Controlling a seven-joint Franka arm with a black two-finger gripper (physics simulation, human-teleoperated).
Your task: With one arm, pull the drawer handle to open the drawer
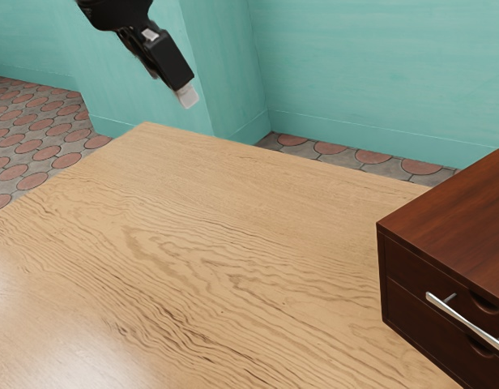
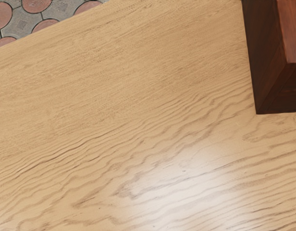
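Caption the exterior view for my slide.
The gripper hangs high above the wooden table, far from the dark cabinet and its metal drawer handle at the exterior view's right.

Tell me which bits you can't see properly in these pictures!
- The cabinet: the exterior view's right and lower edges cut it off, so its full width is hidden.
- The drawer handle: its far end runs past the exterior view's right edge.
- The arm: the exterior view's top edge cuts it off above the gripper.
- In the wrist view, the picture's edges cut the cabinet down to a corner.
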